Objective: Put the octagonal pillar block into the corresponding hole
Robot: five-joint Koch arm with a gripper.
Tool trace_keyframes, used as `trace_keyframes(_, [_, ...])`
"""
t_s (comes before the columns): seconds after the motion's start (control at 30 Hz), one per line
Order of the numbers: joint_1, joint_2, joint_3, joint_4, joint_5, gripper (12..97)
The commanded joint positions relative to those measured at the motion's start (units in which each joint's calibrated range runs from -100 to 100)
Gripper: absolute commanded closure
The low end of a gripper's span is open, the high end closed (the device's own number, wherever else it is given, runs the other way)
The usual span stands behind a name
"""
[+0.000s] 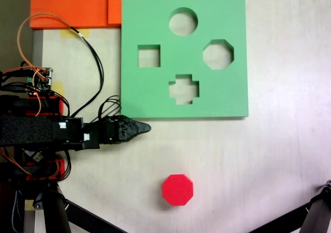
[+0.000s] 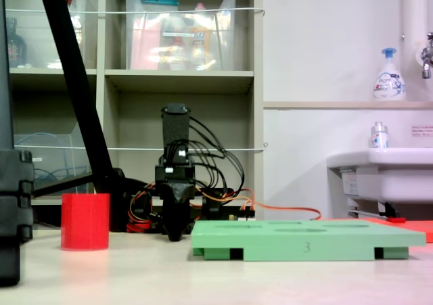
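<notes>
Red foam, the octagonal pillar block point(image 1: 177, 189) stands upright on the counter point(image 1: 269, 160), well apart from the green board point(image 1: 155, 93) and its eight-sided hole point(image 1: 217, 54). It should be light and slightly yielding, so I would grip two opposite flat sides; my jaws point(image 1: 146, 127) appear together, holding nothing.

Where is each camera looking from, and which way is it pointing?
A fixed view: sits above the table, looking straight down at the green board, the eight-sided hole and the red block; the arm reaches in from the left, gripper near the board's lower left corner.
Another fixed view: sits low at table height, looking sideways toward shelves and a sink; the gripper points down between red block and board.
Both show block, board and gripper.
</notes>
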Motion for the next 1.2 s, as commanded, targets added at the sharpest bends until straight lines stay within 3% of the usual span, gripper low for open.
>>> trace_keyframes(0.0, [-0.2, -0.4, -1.1, -5.1, -0.3, 59.7])
trace_keyframes(0.1, [-0.3, -0.4, -1.1, -5.1, 2.8, 59.6])
trace_keyframes(0.27, [-1.5, -0.4, -1.1, 4.7, 24.9, 58.9])
trace_keyframes(0.6, [-7.6, -0.4, -1.1, -3.4, 38.1, 62.3])
trace_keyframes(0.67, [-10.2, -0.4, -1.1, -4.3, 38.8, 66.5])
trace_keyframes(0.9, [-14.1, -0.4, 13.0, -36.0, 40.0, 66.5])
trace_keyframes(1.0, [-14.3, -0.4, 31.4, -59.4, 40.0, 58.9])
trace_keyframes(1.17, [-13.3, 18.2, 60.7, -84.5, 40.5, 52.8])
